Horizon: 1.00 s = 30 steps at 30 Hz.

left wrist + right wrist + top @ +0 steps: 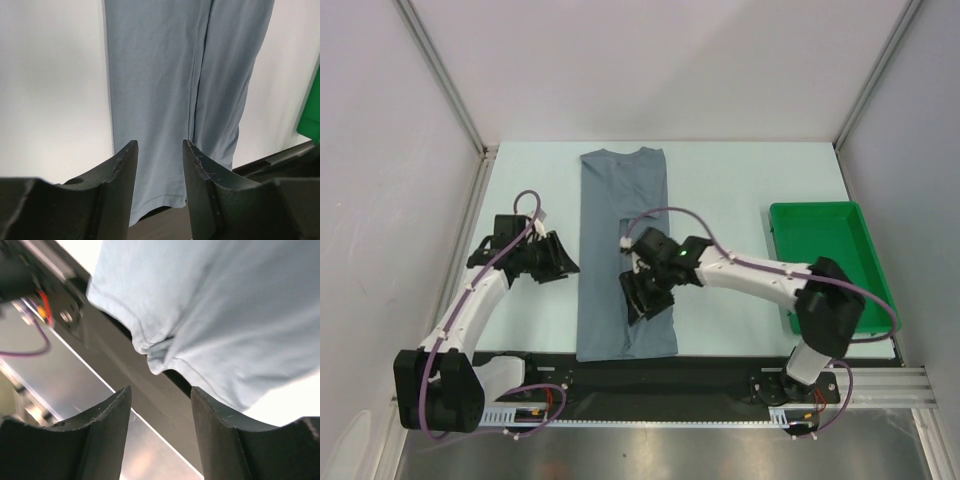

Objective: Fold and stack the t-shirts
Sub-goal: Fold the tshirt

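One slate blue-grey t-shirt [612,200] lies on the table, folded lengthwise into a long strip with its neck at the far end. Its hem reaches the black rail at the near edge. My left gripper [563,264] hovers just off the strip's left edge, open and empty. In the left wrist view the t-shirt [160,75] runs away beyond the gripper [160,146], a fold line down its middle. My right gripper [642,298] is over the strip's lower right part, open with nothing held. In the right wrist view the gripper [160,391] sits above the rail, below the t-shirt [225,305] hem corner.
A green plastic tray [820,208] stands at the right side of the table, and its edge shows in the left wrist view [311,112]. The black mounting rail [720,372] runs along the near edge. White walls enclose the table on three sides.
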{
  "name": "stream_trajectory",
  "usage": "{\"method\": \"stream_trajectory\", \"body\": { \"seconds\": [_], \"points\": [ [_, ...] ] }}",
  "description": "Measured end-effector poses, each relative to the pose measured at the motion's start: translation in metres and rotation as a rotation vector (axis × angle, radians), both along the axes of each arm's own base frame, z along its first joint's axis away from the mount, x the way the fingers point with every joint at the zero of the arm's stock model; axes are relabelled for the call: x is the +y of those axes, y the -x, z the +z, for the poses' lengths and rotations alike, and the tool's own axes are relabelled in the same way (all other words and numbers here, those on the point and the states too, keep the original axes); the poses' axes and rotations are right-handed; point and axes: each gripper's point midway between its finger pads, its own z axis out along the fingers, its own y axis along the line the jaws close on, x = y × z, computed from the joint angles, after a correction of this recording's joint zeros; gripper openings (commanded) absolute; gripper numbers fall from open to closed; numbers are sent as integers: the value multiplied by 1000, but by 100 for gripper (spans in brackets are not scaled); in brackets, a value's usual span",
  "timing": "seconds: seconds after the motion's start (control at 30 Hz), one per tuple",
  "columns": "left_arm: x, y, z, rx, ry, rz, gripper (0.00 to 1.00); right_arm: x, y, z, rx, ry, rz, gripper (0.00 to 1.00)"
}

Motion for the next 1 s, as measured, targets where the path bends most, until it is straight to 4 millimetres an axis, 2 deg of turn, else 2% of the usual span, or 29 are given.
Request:
{"method": "stream_trajectory", "body": {
  "seconds": [0.07,0.13,0.23,0.33,0.5,0.63,0.83,0.87,0.9,1.0],
  "points": [
    [-2,3,-7,21,23,20,46,-14,-18,18,-24,-27,-77,57],
    [-5,9,-17,57,51,40,47,-31,-34,27,-31,-41,-152,57],
    [-9,24,-32,126,91,73,48,-62,-47,19,3,-19,-251,62],
    [-12,38,-40,180,125,121,50,-92,-35,-4,84,34,-292,67],
    [-10,56,-50,251,137,197,54,-121,-6,-27,201,67,-286,72],
    [0,70,-54,283,86,251,54,-130,16,-40,268,29,-275,72],
    [9,91,-55,299,51,320,53,-124,39,-53,347,-42,-247,64],
    [10,95,-57,309,51,327,53,-122,41,-53,350,-48,-243,63],
    [10,100,-60,321,50,338,49,-119,41,-53,350,-57,-240,55],
    [11,114,-64,360,37,368,49,-109,35,-51,325,-97,-243,55]
  ]
}}
